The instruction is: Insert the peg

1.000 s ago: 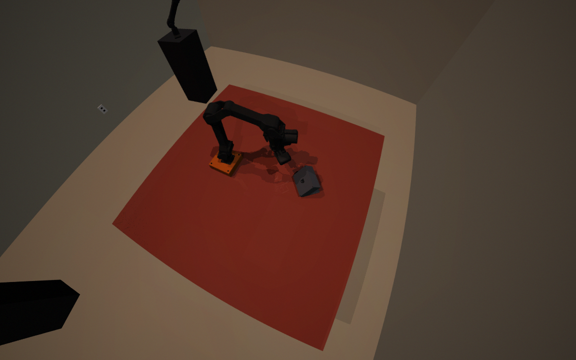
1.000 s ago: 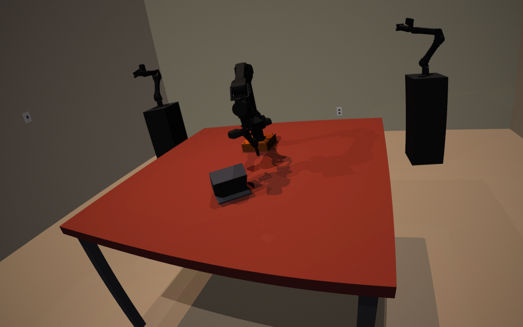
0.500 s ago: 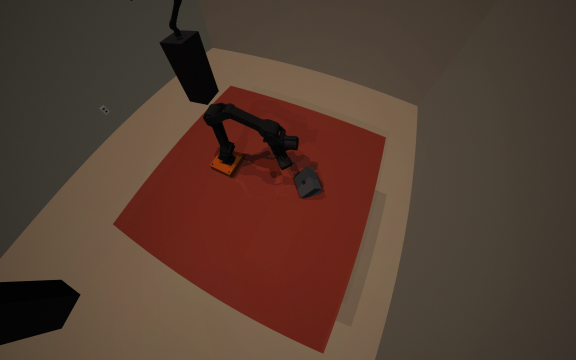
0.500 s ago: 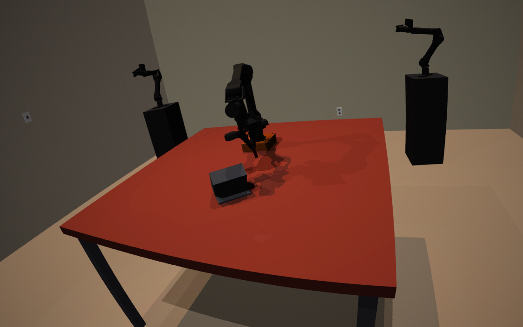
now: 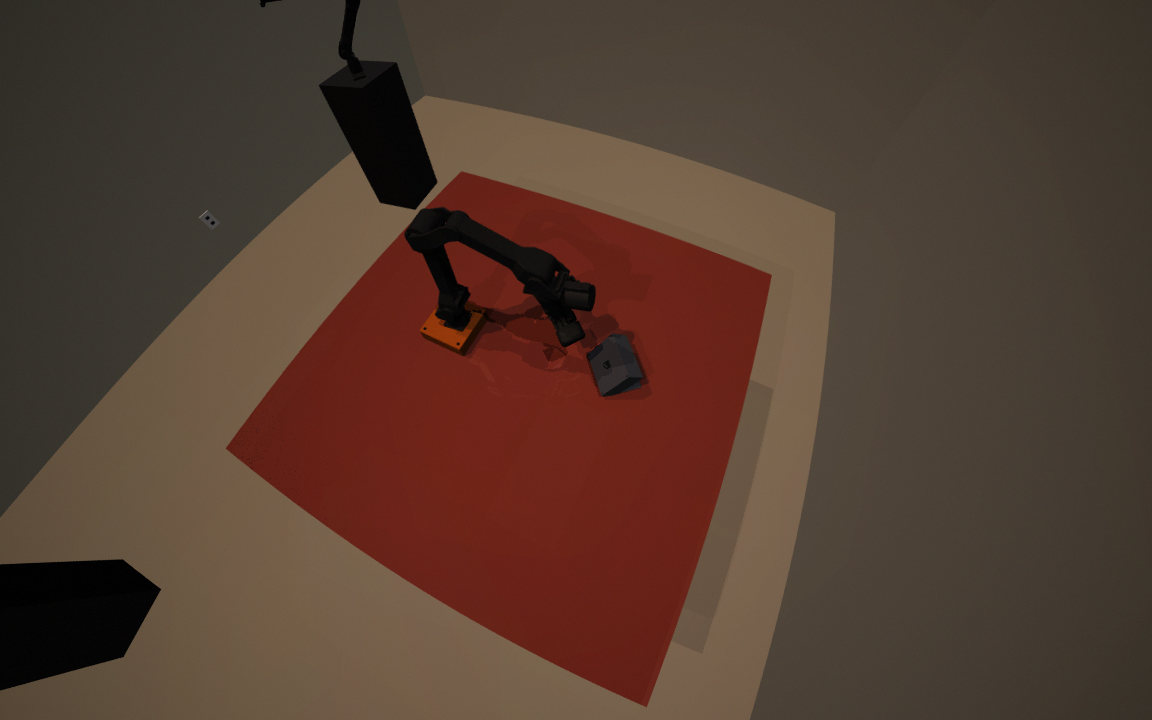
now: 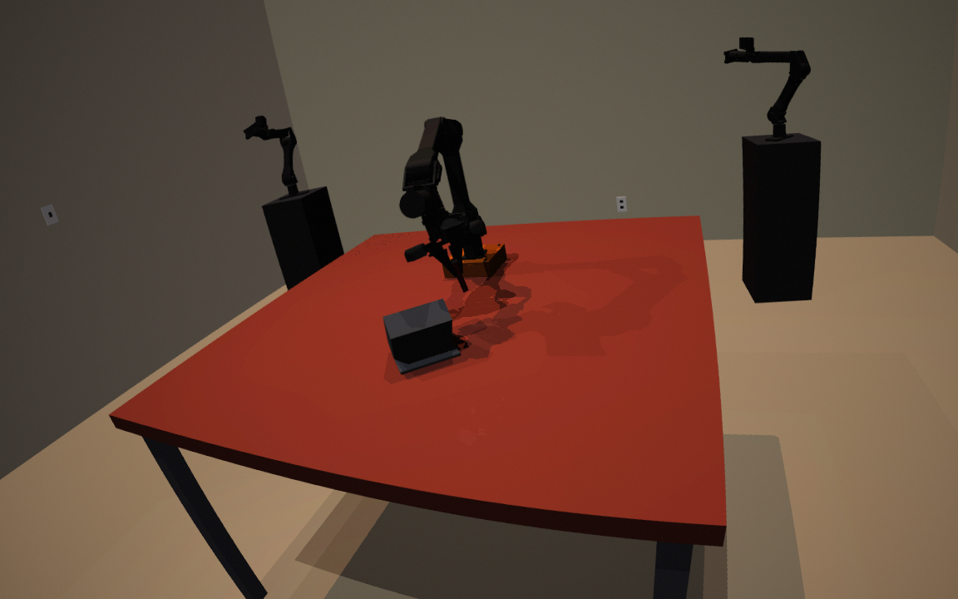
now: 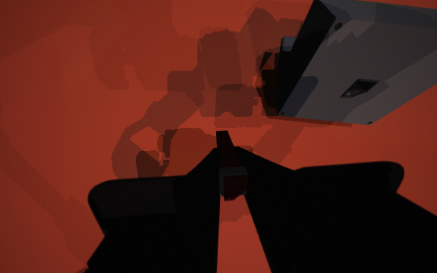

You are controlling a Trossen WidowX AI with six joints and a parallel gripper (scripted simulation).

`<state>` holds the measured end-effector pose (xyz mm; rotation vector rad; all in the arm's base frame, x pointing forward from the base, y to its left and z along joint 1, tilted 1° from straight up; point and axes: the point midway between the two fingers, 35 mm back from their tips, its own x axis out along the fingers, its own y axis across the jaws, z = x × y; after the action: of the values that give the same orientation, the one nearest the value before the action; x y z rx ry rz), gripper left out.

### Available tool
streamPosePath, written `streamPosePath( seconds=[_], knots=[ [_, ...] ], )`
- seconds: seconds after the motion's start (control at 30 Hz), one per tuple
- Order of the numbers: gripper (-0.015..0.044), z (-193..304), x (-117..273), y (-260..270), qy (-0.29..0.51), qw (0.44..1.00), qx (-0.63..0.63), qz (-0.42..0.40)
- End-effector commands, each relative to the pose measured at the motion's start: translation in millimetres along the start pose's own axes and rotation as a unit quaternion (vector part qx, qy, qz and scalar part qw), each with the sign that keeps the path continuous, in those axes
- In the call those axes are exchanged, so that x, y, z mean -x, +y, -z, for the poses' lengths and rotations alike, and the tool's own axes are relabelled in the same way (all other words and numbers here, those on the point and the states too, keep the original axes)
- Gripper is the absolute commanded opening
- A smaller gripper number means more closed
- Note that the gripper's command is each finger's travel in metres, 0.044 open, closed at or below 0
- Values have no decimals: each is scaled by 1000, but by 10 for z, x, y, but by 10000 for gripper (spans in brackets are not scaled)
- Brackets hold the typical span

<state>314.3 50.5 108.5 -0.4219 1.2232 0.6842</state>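
Note:
The dark peg (image 6: 463, 284) (image 7: 227, 157) is held between the fingers of my gripper (image 6: 457, 269) (image 7: 226, 152), which is shut on it. In the wrist view the peg looks dark red and four-sided, and its free end sticks out past the fingertips. In the exterior view it hangs above the table, tilted. The grey sloped panel (image 5: 625, 358) (image 6: 421, 336) (image 7: 400, 45) stands just beyond the gripper, at the upper right in the wrist view. Its four-cornered hole (image 5: 606, 365) (image 7: 359, 88) shows as a slanted diamond. The peg and panel are apart. The exterior view hides the hole.
The orange base (image 5: 452, 332) (image 6: 476, 263) of my arm stands on the red table (image 5: 437, 465) (image 6: 579, 439), behind the panel in the exterior view. Black pedestals (image 5: 379, 134) (image 6: 780, 215) with other arms stand away from the table. Arm shadows cross the table top.

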Motion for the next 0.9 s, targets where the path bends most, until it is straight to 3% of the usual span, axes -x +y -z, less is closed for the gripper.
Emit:
streamPosePath(
  seconds=[0.0,0.87],
  knots=[
    [0,12,-5,-38,-11,1000,-3,-2],
    [0,58,30,-318,-86,996,-23,-1]
  ],
)
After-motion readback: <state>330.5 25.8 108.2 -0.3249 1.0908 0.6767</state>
